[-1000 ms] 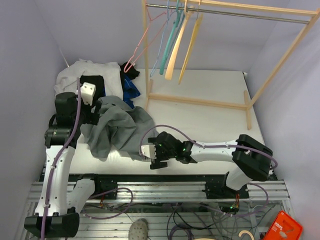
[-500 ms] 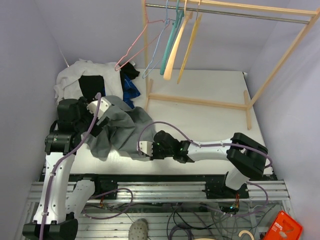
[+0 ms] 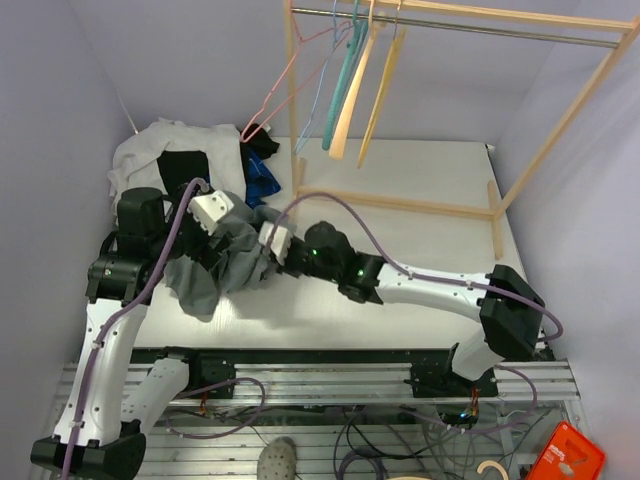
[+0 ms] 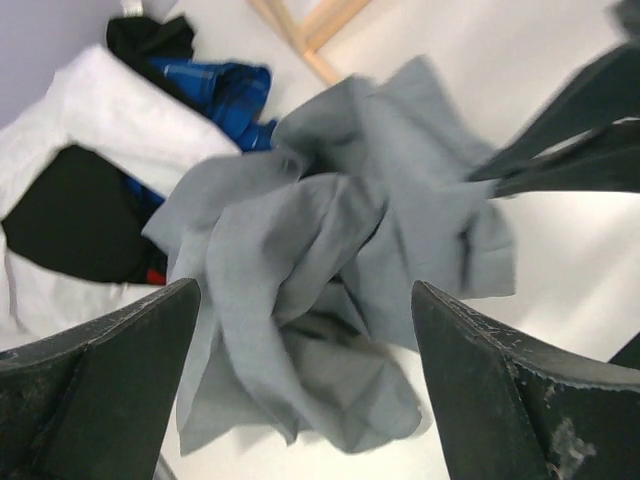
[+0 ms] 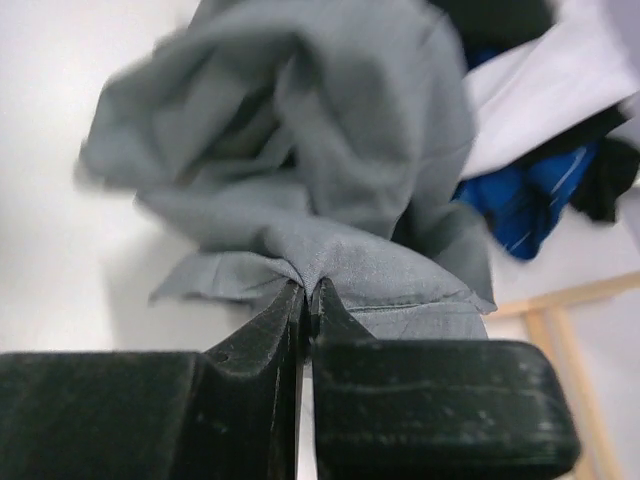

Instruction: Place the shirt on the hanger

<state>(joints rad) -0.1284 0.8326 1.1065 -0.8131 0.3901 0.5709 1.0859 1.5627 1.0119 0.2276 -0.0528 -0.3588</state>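
Note:
The grey shirt (image 3: pixel 225 262) lies bunched on the table's left side, next to a pile of clothes. My right gripper (image 3: pixel 258 250) is shut on a fold of the shirt's edge; in the right wrist view that gripper (image 5: pixel 308 290) pinches the shirt (image 5: pixel 330 120) at its tips. Above the crumpled shirt (image 4: pixel 330 260) my left gripper (image 4: pixel 305 290) hangs open, its jaws wide apart and holding nothing; from above this gripper (image 3: pixel 220 232) sits over the shirt's left part. The yellow hanger (image 3: pixel 383 80) hangs on the rail at the back.
A wooden rack (image 3: pixel 400 202) stands at the back with pink (image 3: pixel 285 85), teal (image 3: pixel 340 70) and cream (image 3: pixel 350 95) hangers on its rail. A white garment (image 3: pixel 150 150), a black one and a dark blue garment (image 3: pixel 262 182) are piled at the back left.
My right gripper has shut on the shirt's edge and pulled it back and to the left, bunching the cloth. The left gripper has moved over the shirt. The pink hanger swings.

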